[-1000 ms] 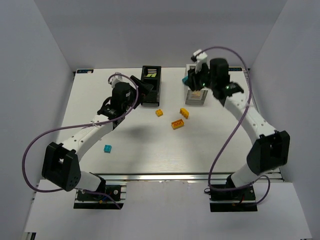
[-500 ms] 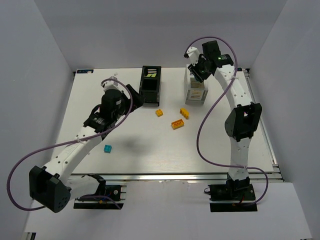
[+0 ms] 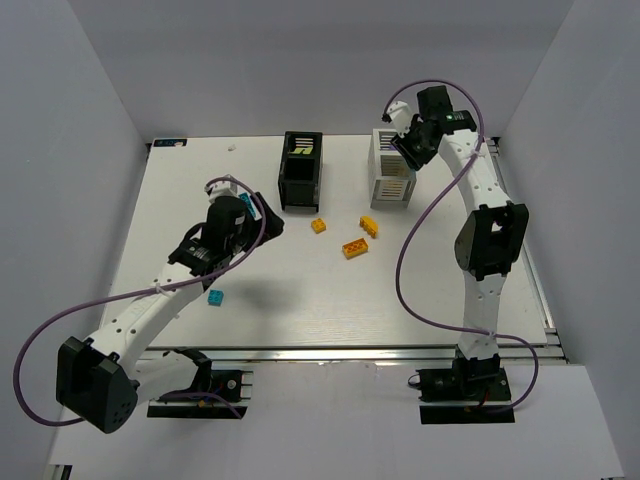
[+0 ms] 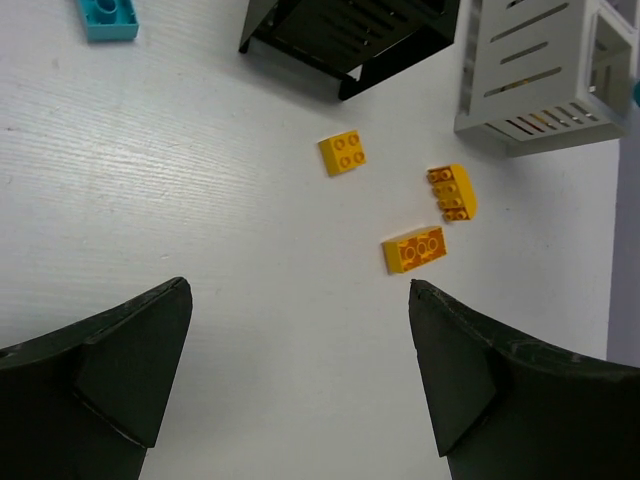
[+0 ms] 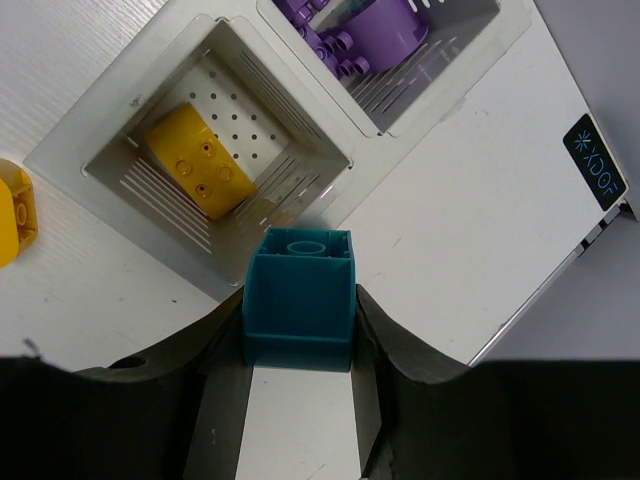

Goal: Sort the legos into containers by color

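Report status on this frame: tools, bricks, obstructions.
Left tool open, empty, over table. Right tool shut on teal brick, above white box corner. Three orange bricks, two cyan bricks loose. No obstruction seen.

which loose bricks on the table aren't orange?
The two cyan bricks, one lying alone at the near left. The three orange bricks sit clustered in front of the black box and white box.
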### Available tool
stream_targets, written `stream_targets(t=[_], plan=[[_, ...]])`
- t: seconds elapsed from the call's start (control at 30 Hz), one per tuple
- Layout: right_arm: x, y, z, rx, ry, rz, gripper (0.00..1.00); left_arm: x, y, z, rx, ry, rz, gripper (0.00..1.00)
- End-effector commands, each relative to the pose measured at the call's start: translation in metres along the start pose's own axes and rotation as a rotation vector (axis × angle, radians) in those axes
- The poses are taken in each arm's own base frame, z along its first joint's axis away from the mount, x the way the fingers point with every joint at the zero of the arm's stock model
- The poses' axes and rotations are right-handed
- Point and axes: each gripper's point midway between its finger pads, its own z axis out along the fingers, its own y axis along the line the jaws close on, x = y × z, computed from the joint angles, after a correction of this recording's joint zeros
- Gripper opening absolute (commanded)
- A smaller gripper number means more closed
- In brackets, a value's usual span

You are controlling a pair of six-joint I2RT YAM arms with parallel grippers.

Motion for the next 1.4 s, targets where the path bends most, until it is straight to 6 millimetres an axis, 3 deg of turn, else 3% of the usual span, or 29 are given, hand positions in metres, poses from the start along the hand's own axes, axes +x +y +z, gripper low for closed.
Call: stream_targets(t=[0.0, 0.23, 0.77, 1.07, 1.37], plan=[[-0.009, -0.005, -0.008, 0.02, -0.032, -0.014, 0.0, 0.001, 0.013, -0.008, -0.056, -0.012, 0.002, 0.98], [-0.009, -0.004, -0.009, 0.013, -0.042, -0.008, 0.0, 0.0, 0.028, -0.01, -0.121, -0.031, -0.014, 0.98], [-0.011, 0.0, -0.013, -0.002, -0.063, 0.006, 0.0, 0.0, 0.026, -0.013, -0.1, -0.04, -0.03, 0.98], [-0.042, -0.002, -0.037, 0.002, -0.208, 0.036, 0.0, -0.005, 0.019, -0.018, -0.066, -0.053, -0.039, 0.98], [-0.065, 0.031, -0.057, -0.163, -0.359, 0.085, 0.0, 0.002, 0.013, -0.017, -0.022, -0.034, -0.046, 0.98]])
